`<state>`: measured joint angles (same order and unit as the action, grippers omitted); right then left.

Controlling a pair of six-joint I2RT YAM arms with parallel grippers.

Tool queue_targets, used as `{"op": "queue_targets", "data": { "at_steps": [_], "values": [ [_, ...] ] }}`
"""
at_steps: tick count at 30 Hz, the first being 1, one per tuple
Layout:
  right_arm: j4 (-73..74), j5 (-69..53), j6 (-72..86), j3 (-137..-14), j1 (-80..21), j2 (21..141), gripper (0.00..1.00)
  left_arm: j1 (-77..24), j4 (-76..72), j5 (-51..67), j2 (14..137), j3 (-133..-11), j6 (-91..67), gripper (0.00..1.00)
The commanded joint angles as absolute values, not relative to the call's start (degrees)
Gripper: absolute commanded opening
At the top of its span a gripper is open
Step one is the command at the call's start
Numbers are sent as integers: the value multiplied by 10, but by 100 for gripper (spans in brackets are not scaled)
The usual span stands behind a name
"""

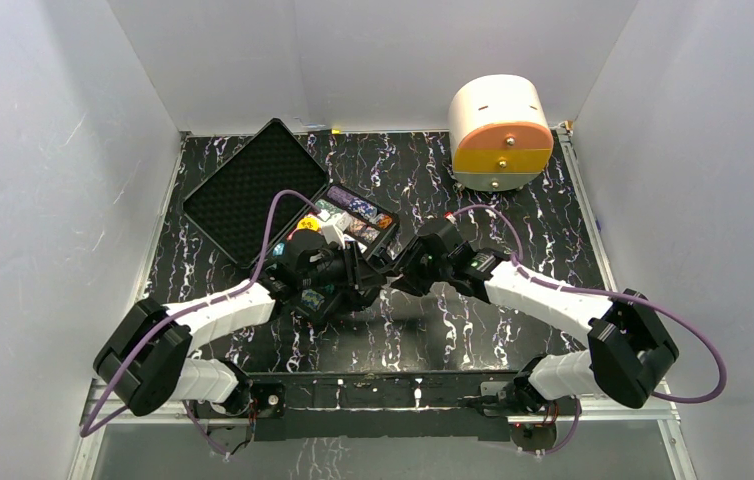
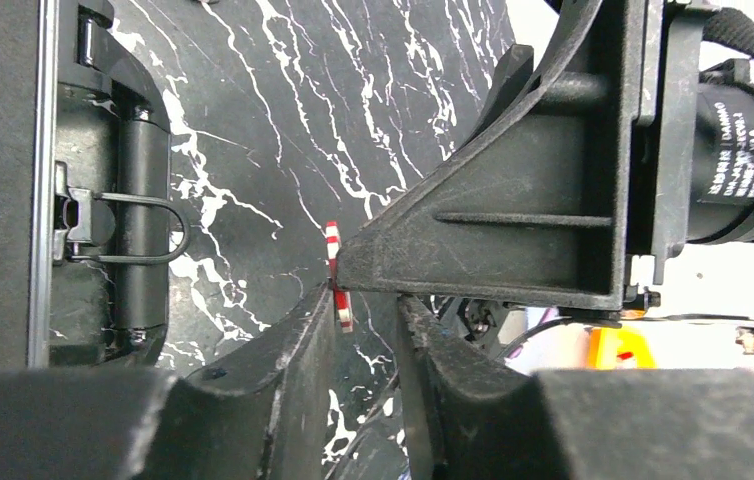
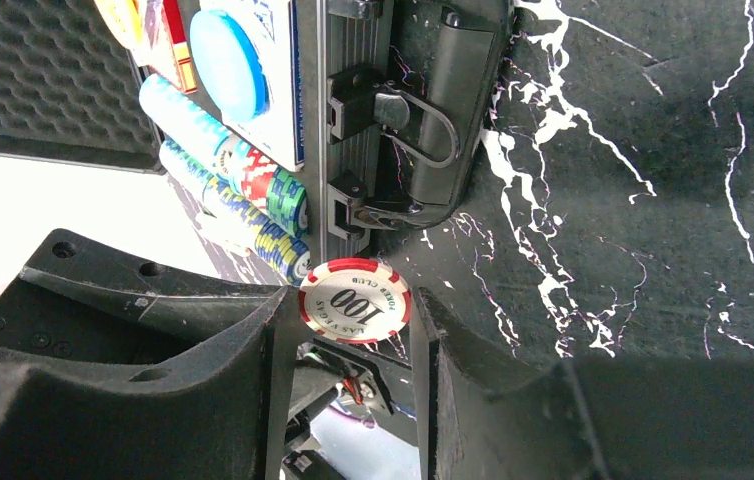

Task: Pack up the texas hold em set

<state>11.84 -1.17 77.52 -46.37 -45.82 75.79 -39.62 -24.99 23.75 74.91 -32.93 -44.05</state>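
Gripping red-and-white poker chip (image 3: 355, 300) by its rim: right tool (image 3: 353, 318), jaws narrow, chip face marked 100 toward its camera, over dark marbled surface (image 3: 653, 200). Left tool (image 2: 366, 312) meets it nose to nose at same chip; jaws partly apart, one finger (image 2: 298, 335) touching chip's face, gap on other side, no grip seen. Black case (image 3: 473, 80) just beyond right tool's tips, foam lid (image 1: 243, 195) open. Chip rows (image 3: 253, 190) and blue disc (image 3: 228, 60) inside, ahead-left of tool.
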Motion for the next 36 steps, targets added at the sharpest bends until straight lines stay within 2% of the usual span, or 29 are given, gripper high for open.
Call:
{"op": "queue_targets", "data": {
  "at_steps": [1,4,7,8,11,13,15,16,17,24,28,36],
  "values": [
    [88,-32,785,-471,-456,761,47,-399,-267,231,752,-338,-441,23],
    [86,-38,785,-473,-456,763,47,-399,-265,223,755,-338,-438,16],
    [88,-38,782,-474,-456,764,47,-399,-256,212,752,-343,-429,0],
    [89,-37,778,-476,-456,765,49,-399,-247,209,751,-347,-417,0],
    [109,-35,753,-491,-452,771,62,-399,-191,197,747,-373,-370,0],
    [133,-20,729,-506,-444,768,76,-399,-127,186,740,-399,-323,0],
    [164,7,708,-521,-435,757,82,-399,-57,170,732,-425,-273,0],
    [177,22,701,-525,-431,750,84,-399,-11,156,730,-442,-243,0],
    [196,56,686,-522,-412,717,86,-399,128,91,727,-496,-170,0],
    [214,74,683,-501,-401,691,85,-399,332,-49,748,-587,-99,0],
    [210,61,690,-491,-400,695,84,-398,360,-90,750,-601,-84,0],
    [209,53,691,-488,-399,708,83,-398,390,-97,781,-613,-65,0]
  ]
}}
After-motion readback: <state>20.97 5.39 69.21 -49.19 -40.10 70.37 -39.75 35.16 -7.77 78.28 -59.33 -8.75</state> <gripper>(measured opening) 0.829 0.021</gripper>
